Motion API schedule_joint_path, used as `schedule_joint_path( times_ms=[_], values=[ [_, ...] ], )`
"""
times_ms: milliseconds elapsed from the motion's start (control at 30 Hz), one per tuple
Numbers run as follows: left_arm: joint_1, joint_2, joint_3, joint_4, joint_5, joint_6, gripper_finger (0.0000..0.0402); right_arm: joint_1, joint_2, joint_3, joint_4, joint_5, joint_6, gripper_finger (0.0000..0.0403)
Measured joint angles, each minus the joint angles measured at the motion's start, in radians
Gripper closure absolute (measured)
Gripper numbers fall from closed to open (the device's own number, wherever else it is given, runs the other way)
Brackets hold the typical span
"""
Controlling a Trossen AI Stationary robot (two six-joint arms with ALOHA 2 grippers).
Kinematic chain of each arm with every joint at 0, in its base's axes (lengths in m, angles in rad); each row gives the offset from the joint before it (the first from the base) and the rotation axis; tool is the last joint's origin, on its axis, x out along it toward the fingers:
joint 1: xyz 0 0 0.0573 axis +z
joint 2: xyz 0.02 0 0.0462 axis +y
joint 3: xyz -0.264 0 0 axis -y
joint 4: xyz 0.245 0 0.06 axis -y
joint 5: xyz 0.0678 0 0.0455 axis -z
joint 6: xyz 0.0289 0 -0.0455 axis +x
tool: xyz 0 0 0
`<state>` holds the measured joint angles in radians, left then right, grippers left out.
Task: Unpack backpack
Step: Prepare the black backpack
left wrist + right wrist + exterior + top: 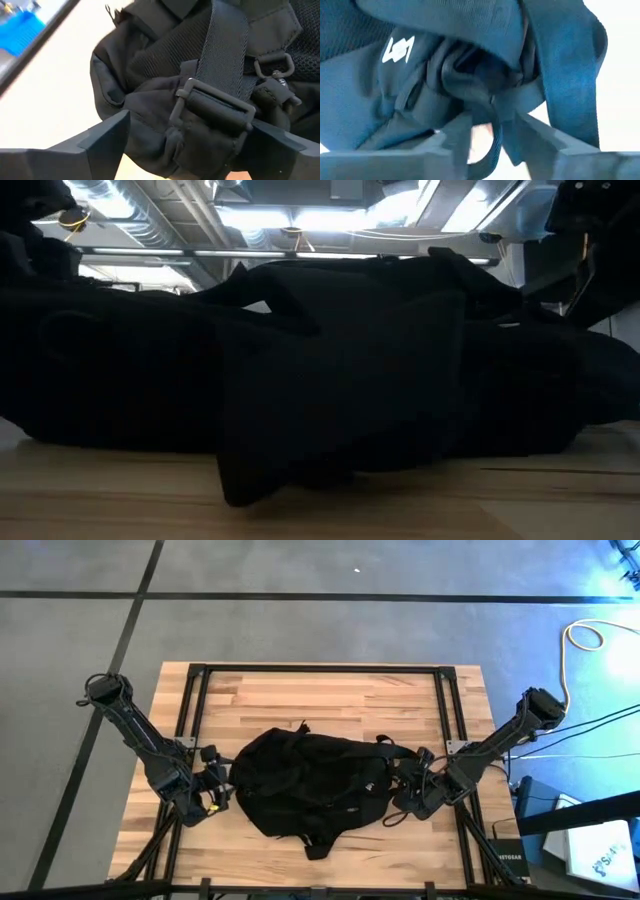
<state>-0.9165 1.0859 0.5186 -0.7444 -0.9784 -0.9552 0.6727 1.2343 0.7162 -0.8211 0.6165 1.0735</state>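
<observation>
- Two tools flank the backpack [310,790] lying mid-worktop [330,690].
- Left tool [213,792]: fingers apart around a strap buckle [212,107].
- Right tool [410,790]: fingers apart astride a strap.
- Judged step: still closed; next, finding the zipper.

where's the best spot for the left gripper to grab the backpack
Probably the webbing strap just above its buckle, coming in from the backpack's left end where the left gripper sits. The strap is flat and narrow, fits between the open fingers, and stands proud of the bulging fabric.
</observation>
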Motion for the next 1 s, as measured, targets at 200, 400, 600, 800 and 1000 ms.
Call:
schedule_joint_path(
  times_ms=[200, 400, 600, 800, 1000],
  values=[
    [0.001, 0.0, 0.0, -0.005, -0.034, 0.067, 0.0077, 0.0, 0.0, 0.0, 0.063, 0.091, -0.101, 0.0119],
    [-0.011, -0.019, 0.096, -0.004, -0.018, 0.144, 0.0077, -0.001, 0.0, 0.028, 0.062, 0.12, -0.124, 0.0055],
    [-0.013, -0.057, 0.165, -0.111, 0.035, 0.184, 0.0077, -0.001, 0.0, 0.072, 0.063, 0.142, -0.147, 0.0053],
    [-0.013, -0.077, 0.171, -0.041, 0.035, 0.18, 0.0077, 0.001, 0.0, 0.124, 0.047, 0.133, -0.203, 0.0063],
    [0.04, -0.005, 0.172, 0.083, 0.045, 0.345, 0.0077, 0.001, 0.0, 0.158, 0.02, 0.114, -0.219, 0.0073]
  ],
)
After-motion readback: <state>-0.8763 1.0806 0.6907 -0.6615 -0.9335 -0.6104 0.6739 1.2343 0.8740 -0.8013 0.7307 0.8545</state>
